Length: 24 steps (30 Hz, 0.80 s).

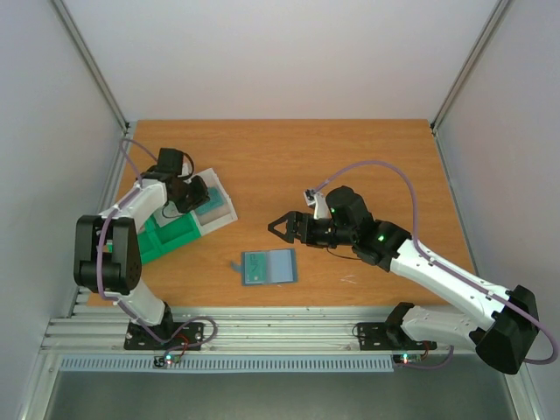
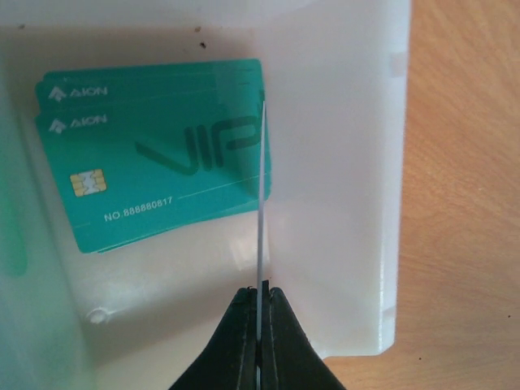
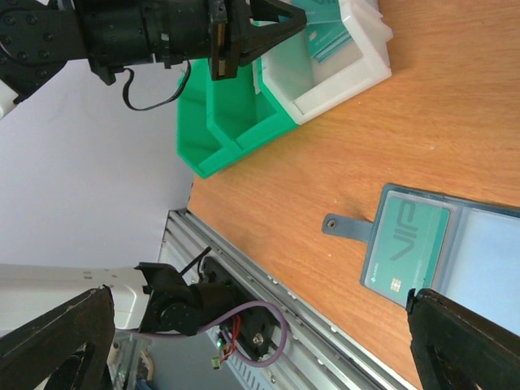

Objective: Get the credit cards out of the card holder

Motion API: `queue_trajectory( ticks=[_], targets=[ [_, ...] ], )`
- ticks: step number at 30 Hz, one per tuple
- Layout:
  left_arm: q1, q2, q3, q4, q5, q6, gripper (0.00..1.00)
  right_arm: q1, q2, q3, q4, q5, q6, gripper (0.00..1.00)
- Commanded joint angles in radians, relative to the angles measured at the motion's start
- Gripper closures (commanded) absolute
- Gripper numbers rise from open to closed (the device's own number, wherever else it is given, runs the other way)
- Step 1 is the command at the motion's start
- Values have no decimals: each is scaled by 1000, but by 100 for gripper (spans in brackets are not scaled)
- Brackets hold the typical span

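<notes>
As my two arms reach out over the wooden table [image 1: 367, 149], the left one stretches toward the far left and the right one bends in toward the middle. The green tray [image 1: 168, 236] sits near the table's left edge, and the white tray [image 1: 229, 213] lies right beside it on its far right side. The card holder [image 1: 269, 267] lies open and flat on the table near the front edge, well apart from both trays, its strap tab pointing left. One teal card [image 3: 406, 244] sits in its left pocket, chip and VIP print showing. The right pocket looks pale blue, and I cannot tell whether it holds a card. In the white tray lie stacked teal cards [image 2: 154, 154], at least two, slightly fanned. My left gripper [image 2: 260, 296] is over that tray, jaws pressed together on a thin card [image 2: 260, 211] that I see edge-on, upright above the stack. My right gripper [image 1: 278, 229] hovers just beyond the card holder, jaws spread wide with nothing between them.
</notes>
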Motion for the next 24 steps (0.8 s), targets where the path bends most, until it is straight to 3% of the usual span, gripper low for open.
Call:
queue_trajectory(
  ticks=[1, 13, 24],
  targets=[
    [5, 20, 39, 45, -4, 18, 100, 2, 2, 35, -19, 34, -27, 2],
    [6, 62, 73, 56, -6, -10, 96, 2, 30, 55, -28, 31, -42, 2],
    [6, 93, 97, 33, -20, -3, 84, 2, 31, 80, -71, 47, -61, 2]
  ],
)
